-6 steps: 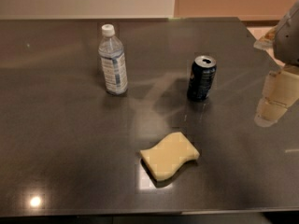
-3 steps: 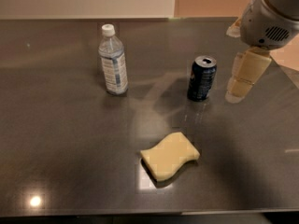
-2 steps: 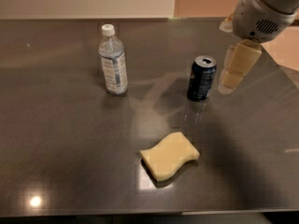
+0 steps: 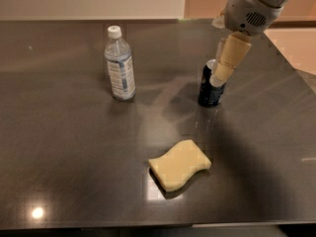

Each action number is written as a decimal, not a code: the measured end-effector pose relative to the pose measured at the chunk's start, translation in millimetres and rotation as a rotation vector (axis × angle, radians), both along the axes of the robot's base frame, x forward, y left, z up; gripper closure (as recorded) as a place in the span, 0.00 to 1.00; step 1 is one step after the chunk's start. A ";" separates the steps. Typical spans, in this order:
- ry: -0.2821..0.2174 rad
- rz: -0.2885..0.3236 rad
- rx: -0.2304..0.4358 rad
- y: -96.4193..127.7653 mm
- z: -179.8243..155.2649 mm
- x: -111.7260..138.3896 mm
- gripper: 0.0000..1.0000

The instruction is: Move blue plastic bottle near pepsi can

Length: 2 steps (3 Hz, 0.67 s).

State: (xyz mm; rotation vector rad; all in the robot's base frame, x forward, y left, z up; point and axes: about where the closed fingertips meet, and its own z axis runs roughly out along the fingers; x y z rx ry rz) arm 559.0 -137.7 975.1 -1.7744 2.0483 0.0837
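The blue plastic bottle (image 4: 119, 64), clear with a white cap and a blue-and-white label, stands upright on the dark table at the left of middle. The pepsi can (image 4: 210, 89), dark navy, stands upright to the right of it, well apart. My gripper (image 4: 222, 76) hangs from the arm coming in at the top right. Its cream fingers point down and left, in front of the can's top, which they partly hide. The gripper holds nothing and is far to the right of the bottle.
A pale yellow wavy sponge (image 4: 179, 164) lies flat on the dark table (image 4: 64, 152) in front of the can. The table's right edge (image 4: 296, 68) runs diagonally behind the arm. A beige wall stands at the back.
The arm has swung in from the right edge leftwards across the table. The gripper now overlaps the can's top. Bottle, can and sponge have not moved.
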 end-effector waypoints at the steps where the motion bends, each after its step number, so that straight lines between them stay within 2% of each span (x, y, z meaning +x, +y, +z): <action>1: 0.014 0.006 0.048 23.5 -6.8 17.4 0.00; 2: 0.037 -0.009 0.110 47.4 -13.3 30.0 0.00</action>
